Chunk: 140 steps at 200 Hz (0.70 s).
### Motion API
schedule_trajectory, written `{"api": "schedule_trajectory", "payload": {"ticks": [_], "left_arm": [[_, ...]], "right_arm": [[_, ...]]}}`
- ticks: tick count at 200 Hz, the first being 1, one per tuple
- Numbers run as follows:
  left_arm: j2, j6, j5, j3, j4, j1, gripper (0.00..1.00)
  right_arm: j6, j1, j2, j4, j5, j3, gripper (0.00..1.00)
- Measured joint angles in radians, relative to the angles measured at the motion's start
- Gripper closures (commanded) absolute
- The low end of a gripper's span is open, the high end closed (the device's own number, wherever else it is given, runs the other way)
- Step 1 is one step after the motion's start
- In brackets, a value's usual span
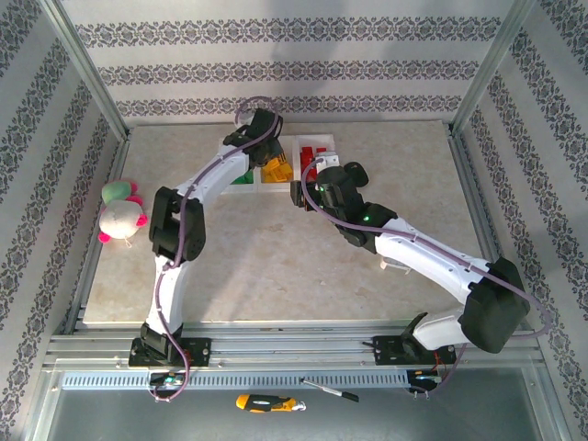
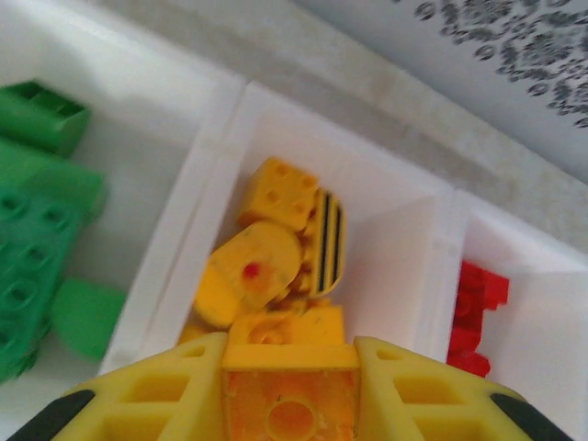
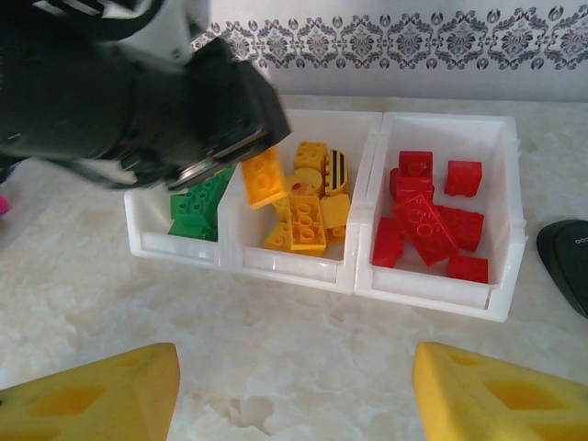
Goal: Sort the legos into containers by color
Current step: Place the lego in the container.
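While in left claw (image 2: 290,397), chunky studded brick (image 3: 264,176)

I can read no words, numbers or brand names on any of my feeds. The nearest thing is a small pale mark on the black mouse (image 3: 568,262) at the right edge of the right wrist view, cut off by the frame and too small to make out. One yellow-orange lego (image 2: 328,241) has printed black stripes, and a rounded lego (image 2: 250,272) touching it has a red dot. Neither marking is a letter or a sign.
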Motion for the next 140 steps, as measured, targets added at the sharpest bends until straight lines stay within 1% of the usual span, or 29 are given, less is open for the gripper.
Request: {"api": "schedule_trajectory", "payload": {"ticks": [31,51,65,83,100,128,140], "left_arm": [[0.155,0.092,-0.003,0.213,-0.041,0.000,0.66],[0.232,0.142,0.008,0.309,-0.061,0.000,0.59],[0.264,0.166,0.025,0.346,-0.076,0.000,0.49],[0.279,0.196,0.039,0.357,-0.092,0.000,0.27],[0.279,0.212,0.048,0.358,-0.103,0.000,0.14],[0.253,0.262,0.056,0.348,-0.110,-0.001,0.03],[0.201,0.289,0.056,0.293,-0.104,-0.002,0.00]], "right_arm": [[0.003,0.000,0.000,-0.002,0.000,0.000,0.32],[0.003,0.000,0.000,-0.007,0.000,0.000,0.32],[0.003,-0.006,0.000,-0.011,0.001,0.000,0.32],[0.003,-0.006,-0.002,-0.015,0.005,0.000,0.32],[0.003,-0.008,-0.004,-0.016,0.008,0.000,0.32],[0.001,-0.013,-0.013,-0.016,0.016,0.000,0.27],[-0.004,-0.019,-0.018,-0.014,0.019,-0.003,0.24]]}}
